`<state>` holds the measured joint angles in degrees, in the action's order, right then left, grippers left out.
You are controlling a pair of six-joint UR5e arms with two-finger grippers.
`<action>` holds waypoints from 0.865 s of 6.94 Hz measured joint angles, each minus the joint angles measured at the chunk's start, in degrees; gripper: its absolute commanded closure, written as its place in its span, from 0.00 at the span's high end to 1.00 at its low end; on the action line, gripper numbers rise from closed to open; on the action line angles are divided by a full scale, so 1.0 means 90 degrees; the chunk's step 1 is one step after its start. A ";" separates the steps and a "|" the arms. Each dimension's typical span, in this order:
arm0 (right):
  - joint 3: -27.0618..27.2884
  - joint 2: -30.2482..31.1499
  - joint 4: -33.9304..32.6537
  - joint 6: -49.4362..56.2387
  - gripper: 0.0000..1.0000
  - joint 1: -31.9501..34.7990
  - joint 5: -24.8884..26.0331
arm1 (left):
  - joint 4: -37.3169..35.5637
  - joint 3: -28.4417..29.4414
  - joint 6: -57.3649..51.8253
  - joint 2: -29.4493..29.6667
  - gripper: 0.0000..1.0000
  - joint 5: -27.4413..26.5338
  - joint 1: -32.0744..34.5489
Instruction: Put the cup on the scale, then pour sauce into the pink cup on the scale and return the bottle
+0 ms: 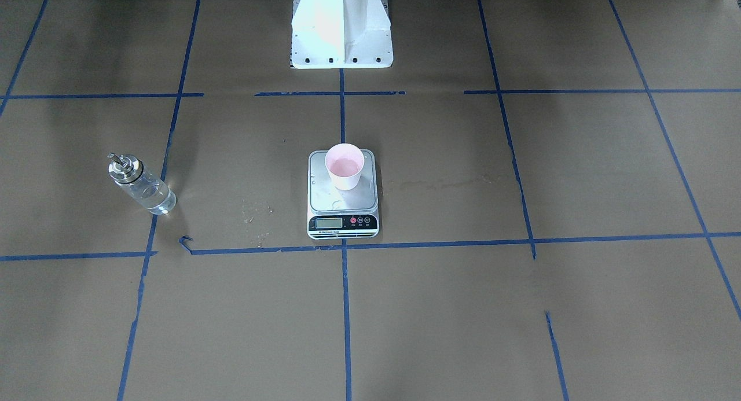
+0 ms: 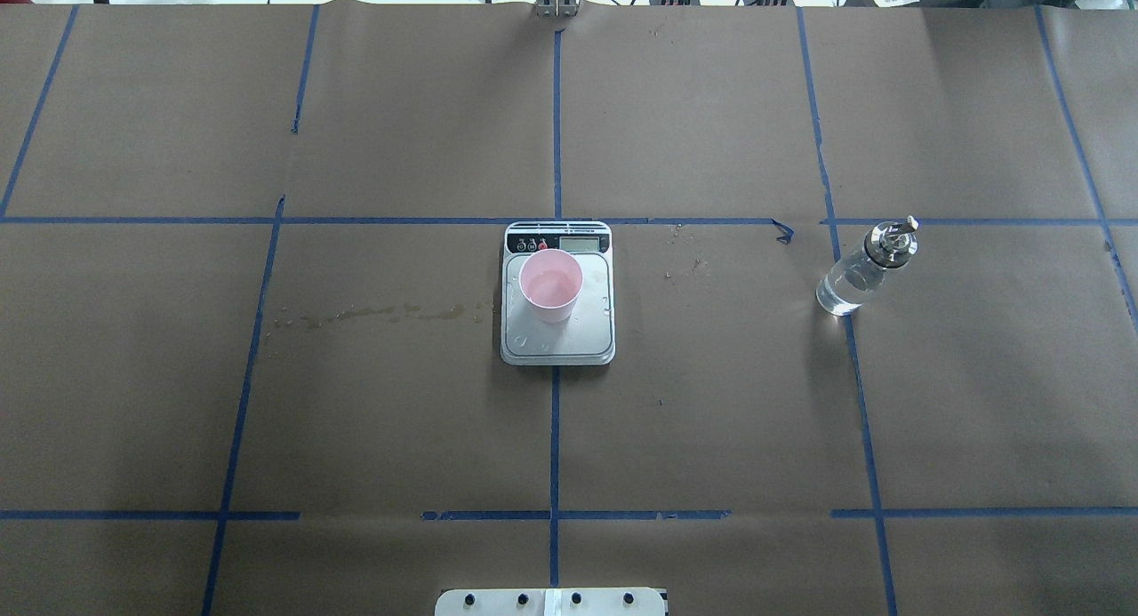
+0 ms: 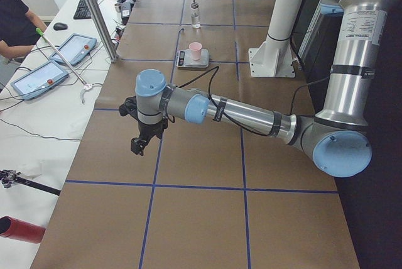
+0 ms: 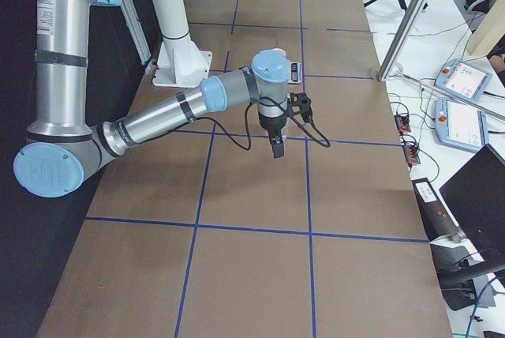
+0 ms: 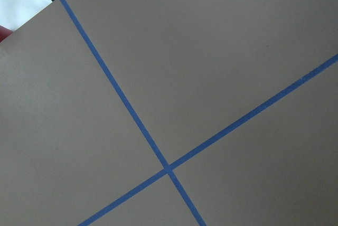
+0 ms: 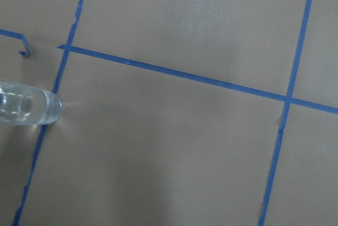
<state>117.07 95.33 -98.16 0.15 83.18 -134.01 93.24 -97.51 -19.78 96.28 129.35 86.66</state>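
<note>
The pink cup (image 1: 345,166) stands upright on the silver-grey scale (image 1: 343,217) at the table's middle; it also shows in the overhead view (image 2: 551,284) on the scale (image 2: 557,340). The clear glass bottle (image 2: 862,269) with a silver pourer cap stands upright on the table, apart on the robot's right, with clear sauce (image 1: 151,195) inside. Its base shows in the right wrist view (image 6: 26,109). My left gripper (image 3: 139,145) hangs over bare table far from the scale. My right gripper (image 4: 276,148) hangs over the table near the bottle's side. Both are open.
Brown paper with blue tape lines (image 2: 555,420) covers the table. A dried stain (image 2: 373,313) lies left of the scale. The white robot base (image 1: 341,28) stands behind the scale. Tablets (image 3: 38,77) and an operator sit beyond the far table edge.
</note>
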 measured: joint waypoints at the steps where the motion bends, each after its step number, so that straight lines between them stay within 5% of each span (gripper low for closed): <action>1: -0.0463 0.0012 0.0004 0.0794 1.00 0.0314 -0.0074 | -0.0018 0.0096 -0.0009 -0.0011 1.00 0.0016 0.0003; 3: -0.1447 -0.0079 0.0352 0.1350 1.00 0.0492 0.0052 | -0.0073 0.0356 -0.0017 -0.0069 1.00 0.0063 0.0048; 6: -0.3165 -0.0229 0.2035 0.1219 1.00 0.0579 -0.0179 | -0.0064 0.1264 -0.0021 -0.0085 1.00 0.0063 0.0273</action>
<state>88.59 93.27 -79.84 11.13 88.39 -135.63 92.66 -86.14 -19.97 95.51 129.92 89.12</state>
